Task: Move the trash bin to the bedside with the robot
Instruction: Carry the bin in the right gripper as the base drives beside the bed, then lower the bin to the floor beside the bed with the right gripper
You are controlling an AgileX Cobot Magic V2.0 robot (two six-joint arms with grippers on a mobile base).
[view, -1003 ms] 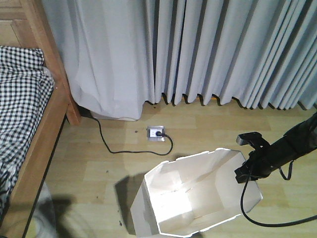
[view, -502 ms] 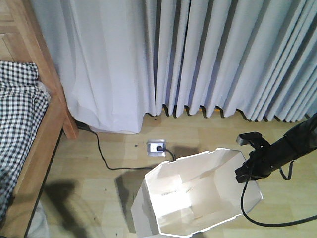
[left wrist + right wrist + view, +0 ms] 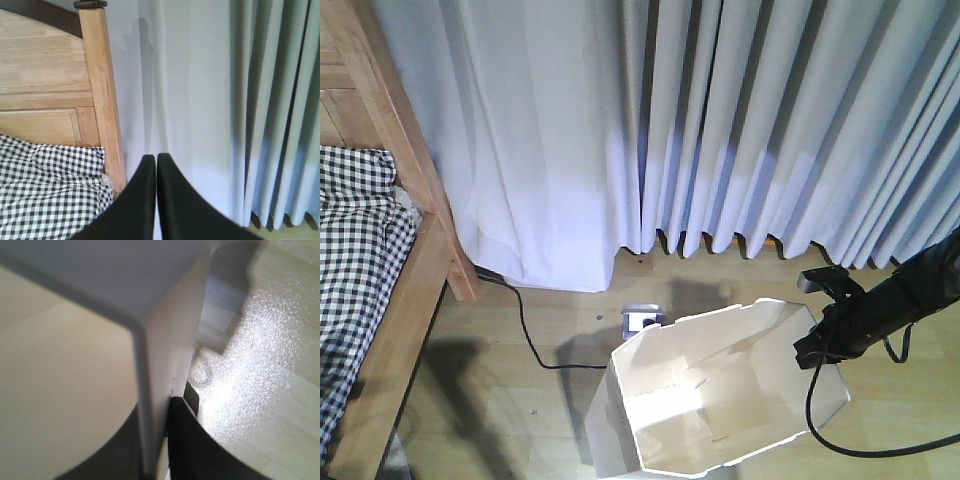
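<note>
The white trash bin point(image 3: 720, 395) stands on the wood floor at the lower middle, cream inside and tilted slightly. My right gripper point(image 3: 817, 350), on a thin black arm, is shut on the bin's right rim. In the right wrist view the bin wall point(image 3: 167, 335) runs between the two fingers of that gripper point(image 3: 159, 427). The bedside is at the left: wooden post point(image 3: 412, 170), side rail point(image 3: 400, 330) and checked bedding point(image 3: 355, 250). My left gripper point(image 3: 155, 158) is shut on nothing and faces the bed post point(image 3: 102, 95) and bedding point(image 3: 50, 192).
Pale curtains point(image 3: 740, 130) hang to the floor across the back. A floor socket point(image 3: 642, 320) sits just behind the bin, with a black cable point(image 3: 525, 335) running toward the bed post. Another black cable point(image 3: 815, 415) loops from the right arm.
The whole view has advanced toward the curtains. The bed has slid lower in frame and the socket now sits close behind the bin rim. Bin and right gripper keep the same place in frame.
</note>
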